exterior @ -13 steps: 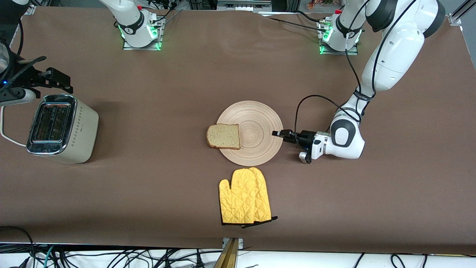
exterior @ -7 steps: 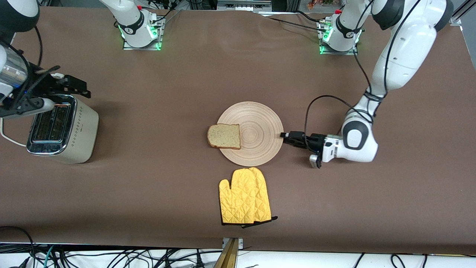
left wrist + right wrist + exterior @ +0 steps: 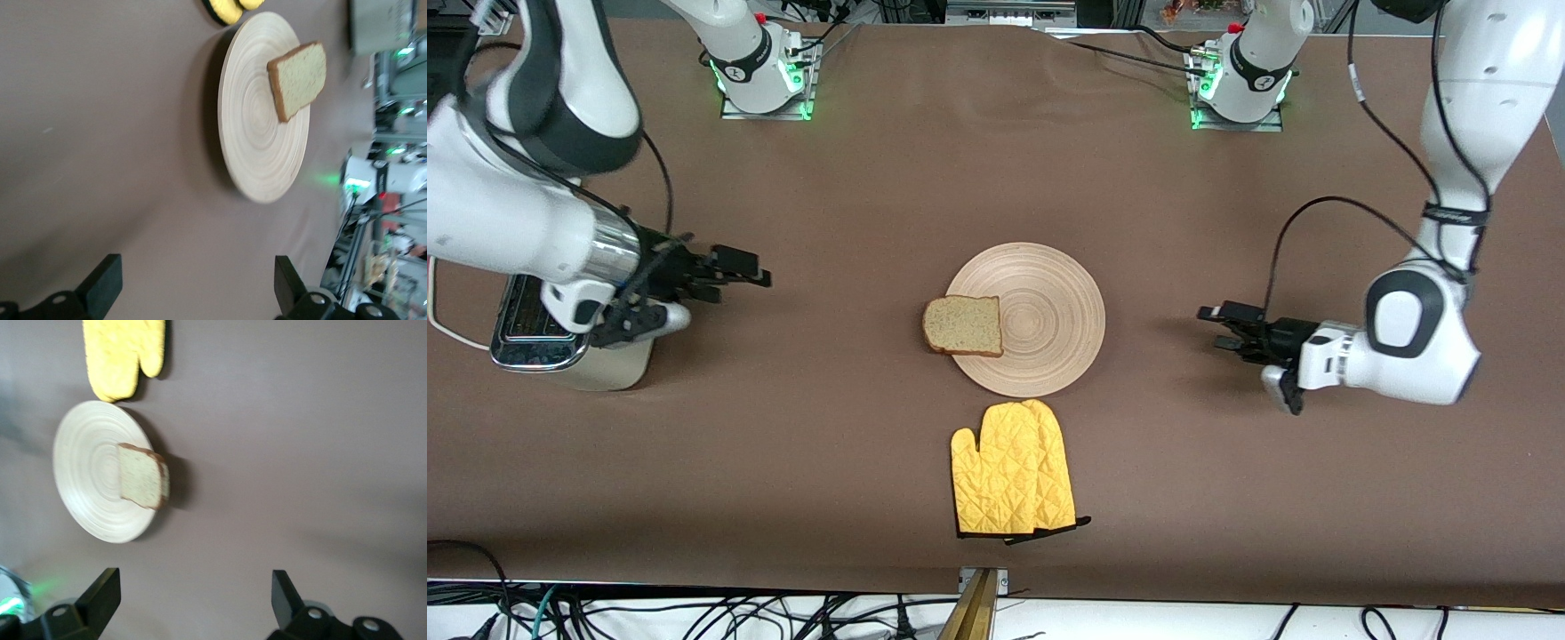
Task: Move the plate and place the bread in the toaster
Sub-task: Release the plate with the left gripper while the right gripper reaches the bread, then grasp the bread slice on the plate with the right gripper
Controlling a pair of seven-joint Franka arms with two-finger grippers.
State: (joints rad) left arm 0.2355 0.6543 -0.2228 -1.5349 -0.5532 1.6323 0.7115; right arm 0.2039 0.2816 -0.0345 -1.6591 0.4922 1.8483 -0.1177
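Note:
The pale wood plate (image 3: 1049, 311) lies mid-table. The bread (image 3: 961, 325) rests on the plate's rim toward the right arm's end and overhangs it. The cream toaster (image 3: 520, 333) stands at the right arm's end, partly hidden by the right arm. My left gripper (image 3: 1214, 325) is open and empty, low over bare table off the plate's rim toward the left arm's end. My right gripper (image 3: 747, 269) is open and empty over the table between toaster and plate. The left wrist view shows the plate (image 3: 260, 133) and bread (image 3: 298, 79); the right wrist view shows the plate (image 3: 87, 480) and bread (image 3: 141, 483).
A yellow oven mitt (image 3: 1011, 480) lies flat on the brown table, just nearer the front camera than the plate. It also shows in the right wrist view (image 3: 123, 350). The toaster's white cord (image 3: 449, 333) lies on the table.
My left gripper has drawn back from the plate's rim toward the left arm's end. My right gripper has moved from over the toaster toward the plate. Plate and bread have not moved.

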